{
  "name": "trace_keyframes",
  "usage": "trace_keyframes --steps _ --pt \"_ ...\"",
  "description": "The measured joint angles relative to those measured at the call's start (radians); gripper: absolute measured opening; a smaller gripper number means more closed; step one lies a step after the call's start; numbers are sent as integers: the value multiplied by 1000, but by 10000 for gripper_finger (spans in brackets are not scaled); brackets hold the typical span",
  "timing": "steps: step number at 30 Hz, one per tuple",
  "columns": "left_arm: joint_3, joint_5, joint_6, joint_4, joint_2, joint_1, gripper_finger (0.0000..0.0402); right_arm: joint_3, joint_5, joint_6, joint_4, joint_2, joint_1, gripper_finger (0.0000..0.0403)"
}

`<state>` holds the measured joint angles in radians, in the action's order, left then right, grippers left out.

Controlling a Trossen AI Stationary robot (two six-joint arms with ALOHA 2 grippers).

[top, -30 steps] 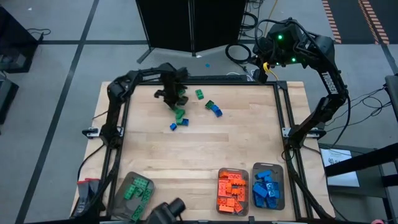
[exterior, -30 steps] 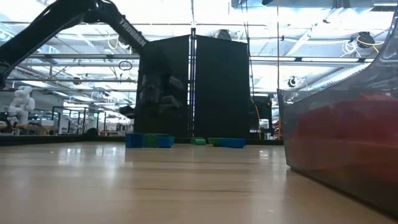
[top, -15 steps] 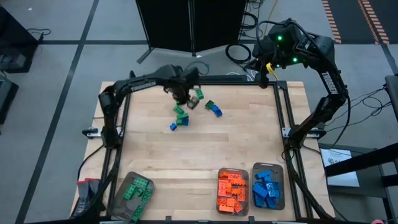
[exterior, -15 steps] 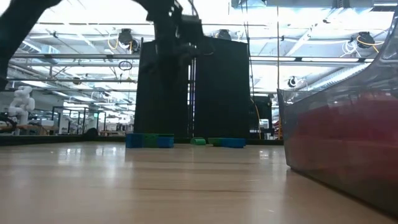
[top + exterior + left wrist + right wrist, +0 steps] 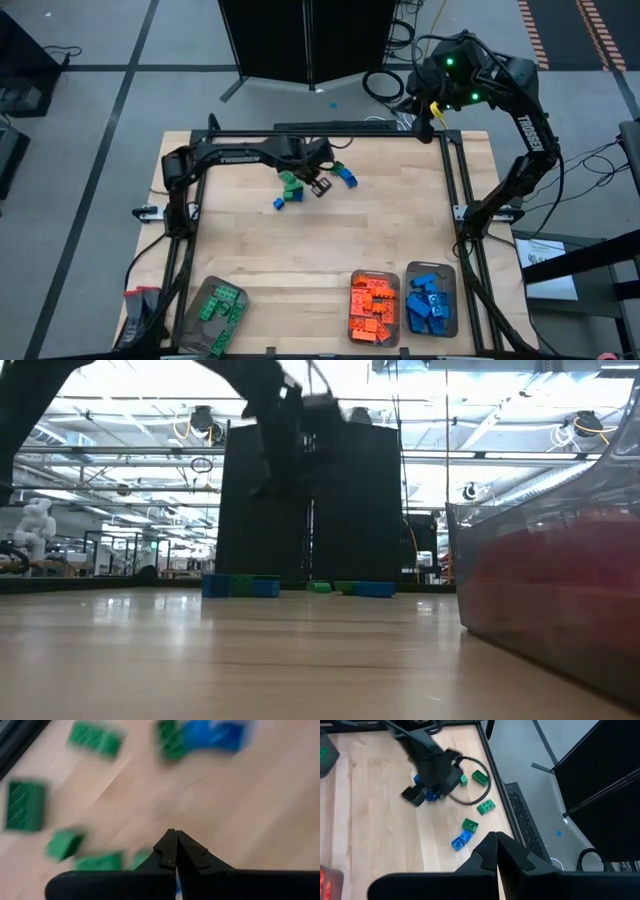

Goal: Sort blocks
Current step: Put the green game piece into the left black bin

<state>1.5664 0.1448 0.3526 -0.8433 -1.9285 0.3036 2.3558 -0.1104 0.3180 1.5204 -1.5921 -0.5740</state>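
A loose cluster of green and blue blocks [image 5: 290, 182] lies flat on the far middle of the wooden table [image 5: 330, 250]. Above it hovers my left gripper [image 5: 321, 187], fingers shut and pointing steeply down, holding nothing. In the left wrist view the shut fingertips [image 5: 172, 839] stand over bare wood with green blocks [image 5: 25, 805] and a blue block [image 5: 215, 734] around them. My right gripper [image 5: 495, 839] waits shut, high over the far right corner [image 5: 432, 104], looking down on the left gripper [image 5: 417, 795].
Three clear trays stand along the near edge: one with green blocks [image 5: 214, 306], one with orange blocks [image 5: 372, 308], one with blue blocks [image 5: 431, 306]. A dark frame rail [image 5: 455, 190] runs along the table's sides. Bare wood lies between the cluster and the trays.
My left gripper has risen from the table at the cluster's far left and swung toward the table's right and slightly nearer, rolling and tipping as it went. It has stayed shut. The blocks have kept their places.
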Motion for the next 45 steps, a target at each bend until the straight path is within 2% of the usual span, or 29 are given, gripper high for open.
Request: trace_keyframes --steps 5,8,13,18,23,30,36,45 --pt "-118 44 -101 10 -2 82 0 0 0 -2 19 0 0 0" --pt "-152 41 -173 130 -2 145 0 0 0 -1 18 0 0 0" --pt "-202 -66 -204 269 -20 310 0 0 0 -14 18 1 0 0" --pt "-219 -133 -210 315 -50 457 0 0 0 -43 17 1 0 0" --pt "-220 -177 -206 323 -58 553 0 0 1 -72 4 1 0 0" --pt "-219 -218 -231 319 -57 596 0 0 2 -103 -9 1 0 0" --pt "-224 -75 -254 301 -56 604 0 0 1 -139 -13 1 0 0" --pt "-227 -94 -248 296 -18 594 0 0 1 -168 -12 1 31 0"
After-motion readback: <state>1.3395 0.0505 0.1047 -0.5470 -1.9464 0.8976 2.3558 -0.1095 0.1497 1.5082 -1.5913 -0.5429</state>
